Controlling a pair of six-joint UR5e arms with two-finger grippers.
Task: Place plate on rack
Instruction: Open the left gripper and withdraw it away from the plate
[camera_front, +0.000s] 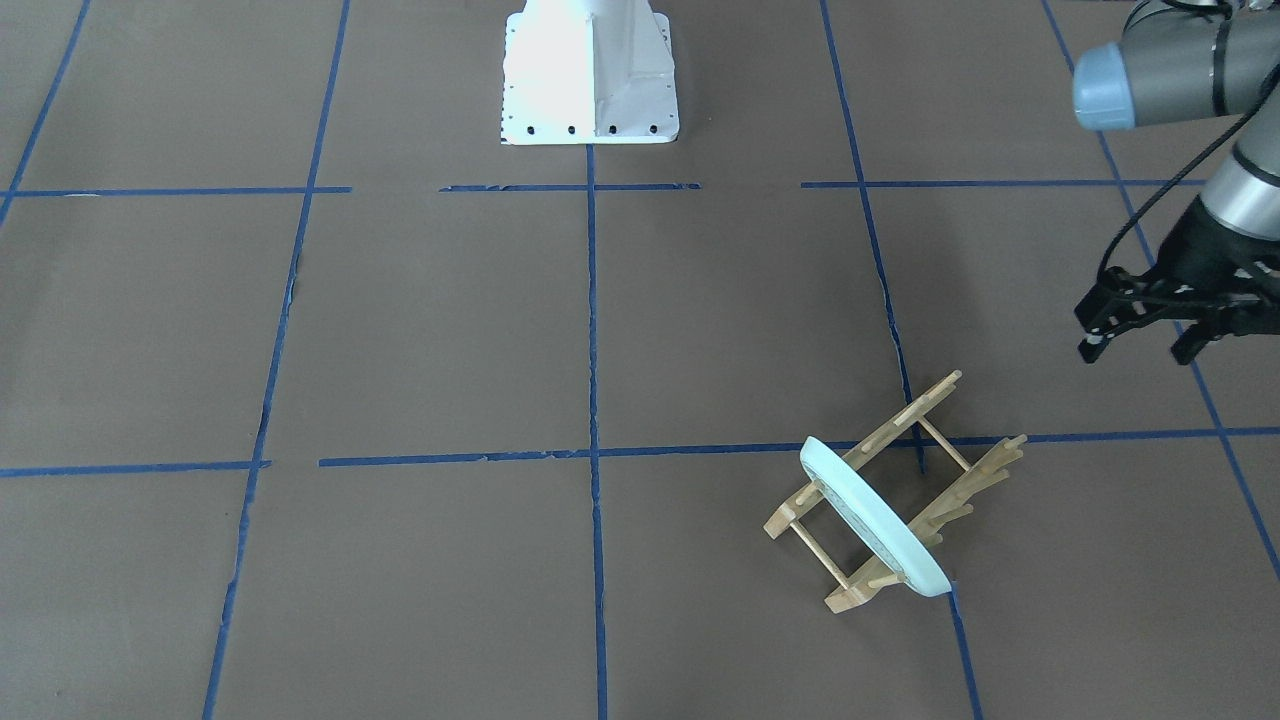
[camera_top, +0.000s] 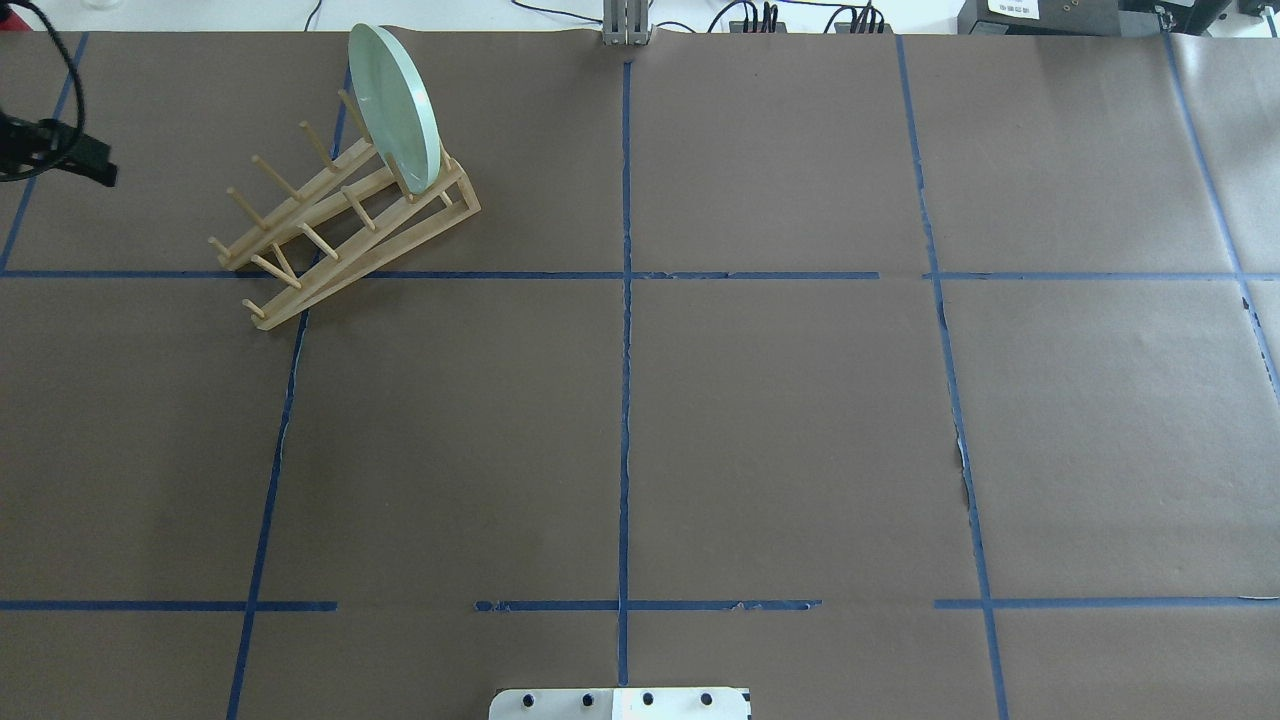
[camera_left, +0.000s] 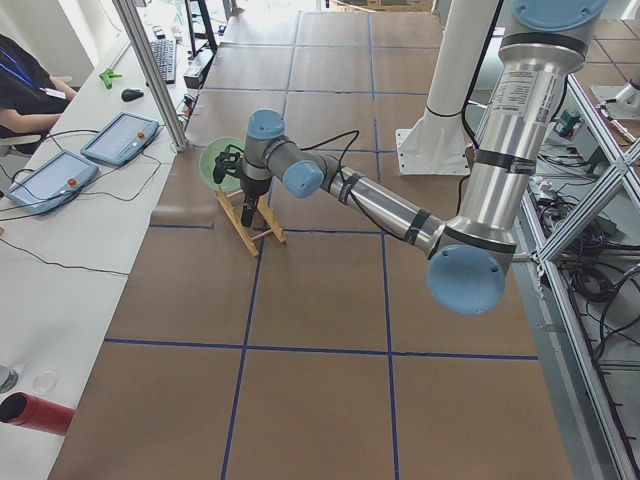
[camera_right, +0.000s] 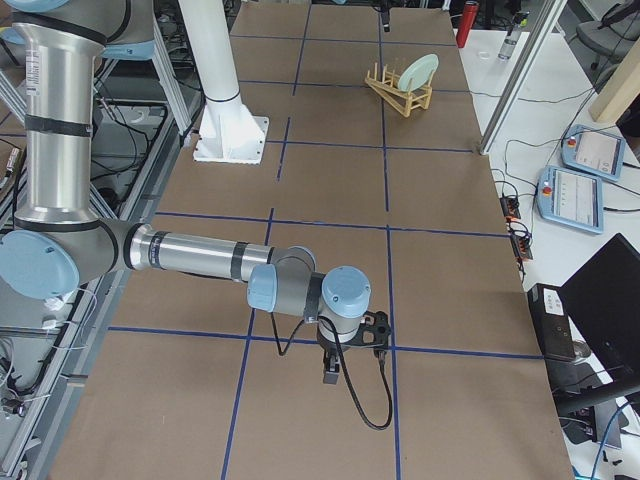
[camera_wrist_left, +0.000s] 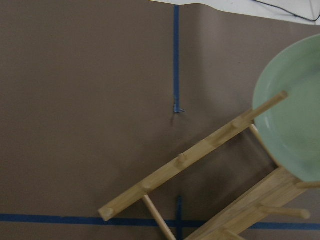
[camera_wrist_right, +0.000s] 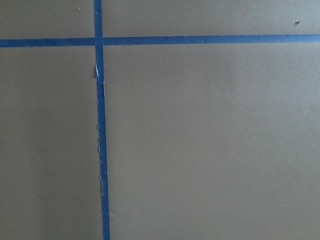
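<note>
- The plate (camera_front: 872, 518) stands on edge in the rack (camera_front: 905, 415), slotted between pegs at one end and leaning slightly. Nothing else touches it.
- The rack sits near the desk's far left corner, askew to the tape grid.
- The left gripper (camera_front: 1140, 350) hangs above the desk's left edge, near the rack but apart from it. Its fingers are spread and hold nothing.
- The right gripper (camera_right: 352, 348) hovers low near the desk's right edge, well apart from the rack. Its fingers are spread.
- Judged from this, the placing looks done. What may be left is for the left arm to pull clear.
- The desk is covered in brown paper (camera_top: 780, 420), marked into squares by blue tape (camera_top: 625, 400) that is frayed in spots.
- The white robot base (camera_front: 590, 70) stands at the near edge.
- Beyond the far edge is a white bench with two control tablets (camera_left: 120, 137), cables and a seated person (camera_left: 25, 85).
</note>
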